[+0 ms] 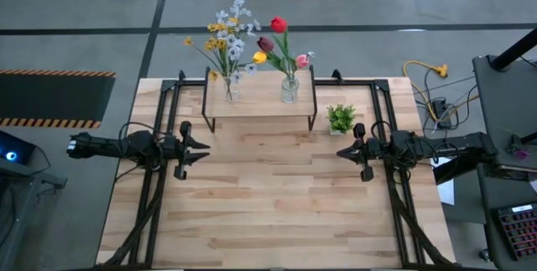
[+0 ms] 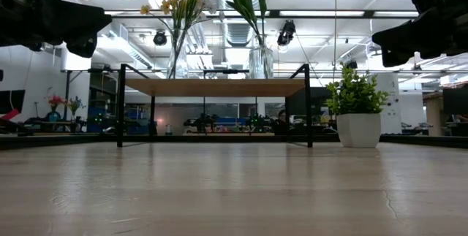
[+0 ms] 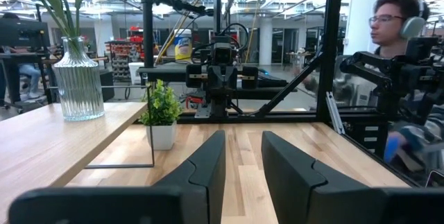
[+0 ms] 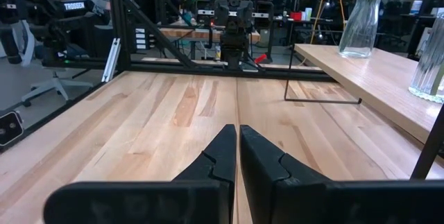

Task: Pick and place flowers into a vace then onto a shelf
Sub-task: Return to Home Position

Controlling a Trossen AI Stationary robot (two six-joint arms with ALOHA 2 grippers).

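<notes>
The shelf (image 1: 260, 96) stands at the table's far edge, its black legs on the tabletop. Two glass vases stand on its plank. The left vase (image 1: 231, 89) holds white and yellow blossom sprays (image 1: 231, 32). The right vase (image 1: 289, 89) holds red, maroon, pink and yellow tulips (image 1: 278, 40). Both vases also show in the low view, the left vase (image 2: 178, 61) and the right vase (image 2: 261, 59). My left gripper (image 1: 204, 148) hovers open over the table's left middle, in front of the shelf (image 3: 55, 141). My right gripper (image 1: 342, 149) hovers shut at the right middle (image 4: 238, 132).
A small potted plant (image 1: 341, 118) in a white pot (image 2: 358, 129) sits right of the shelf, just beyond my right gripper. Black frame rails (image 1: 168, 95) run along the table's sides. Bare wood lies between the arms. A person (image 3: 399, 37) sits beyond the table's right side.
</notes>
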